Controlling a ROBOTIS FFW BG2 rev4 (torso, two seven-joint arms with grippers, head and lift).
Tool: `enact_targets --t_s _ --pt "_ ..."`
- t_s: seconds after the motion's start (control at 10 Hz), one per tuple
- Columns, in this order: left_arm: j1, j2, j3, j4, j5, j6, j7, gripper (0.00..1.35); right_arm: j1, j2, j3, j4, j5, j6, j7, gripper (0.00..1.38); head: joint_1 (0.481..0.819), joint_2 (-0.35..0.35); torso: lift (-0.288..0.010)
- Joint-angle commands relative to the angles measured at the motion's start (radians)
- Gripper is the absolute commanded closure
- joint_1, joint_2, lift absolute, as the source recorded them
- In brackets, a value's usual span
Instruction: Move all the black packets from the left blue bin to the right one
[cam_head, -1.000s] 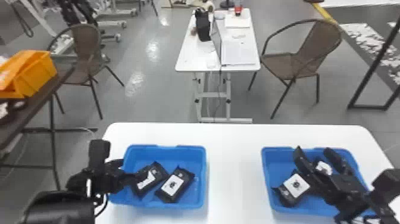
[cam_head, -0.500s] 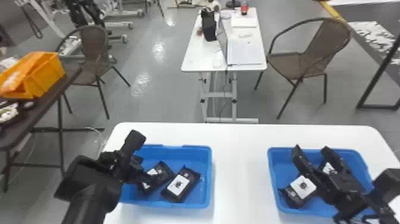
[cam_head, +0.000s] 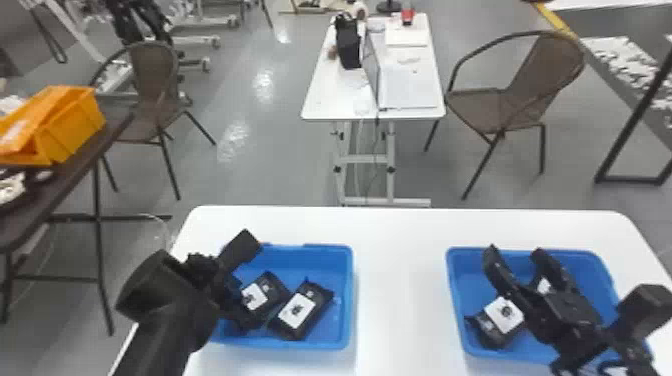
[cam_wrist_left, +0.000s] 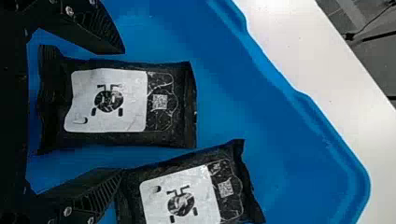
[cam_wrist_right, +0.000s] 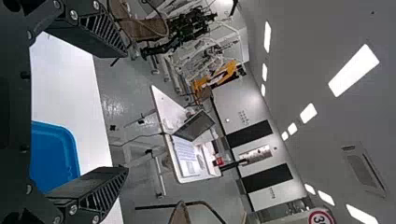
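At the lower left of the head view, the black 2-finger left gripper (cam_head: 231, 301) reaches into the rectangular blue plastic left bin (cam_head: 350, 300), fingers spread around 1 flat black white-labelled packet (cam_head: 265, 289), a 2nd packet (cam_head: 300, 311) beside it. At the lower right, the black 2-finger right gripper (cam_head: 515, 252), fingers spread, hangs over the blue plastic right bin (cam_head: 467, 280), which holds a 3rd packet (cam_head: 492, 335).

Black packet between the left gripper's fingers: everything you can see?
Crinkled, film-like black packet with flat end seams, a white label bearing a black figure, and a square code beside it. It lies label up in the left blue bin, between the left gripper's open fingers, neither seen touching it. Another packet lies close by; contact unclear.
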Motion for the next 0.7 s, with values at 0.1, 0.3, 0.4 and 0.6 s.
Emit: enact_targets --t_s 0.1,0.3,0.4,0.6 --pt "-0.019 -0.010 -0.011 0.059 -0.079 0.040 0.011 0.36 -0.001 0.001 0.000 0.011 -0.019 0.000 0.005 0.16 0.695 0.132 0.000" --pt "-0.027 -0.019 -0.019 0.063 -0.111 0.075 0.025 0.78 -0.002 0.001 0.002 0.019 -0.026 0.000 0.009 0.16 0.695 0.142 0.000" --pt "-0.034 -0.019 -0.024 0.063 -0.127 0.094 0.014 0.81 -0.001 0.001 0.003 0.023 -0.031 0.000 0.009 0.16 0.695 0.145 0.000" --pt "-0.037 -0.004 -0.019 0.060 -0.127 0.049 -0.037 0.81 -0.001 0.001 0.005 0.028 -0.042 0.000 0.009 0.16 0.695 0.152 0.000"
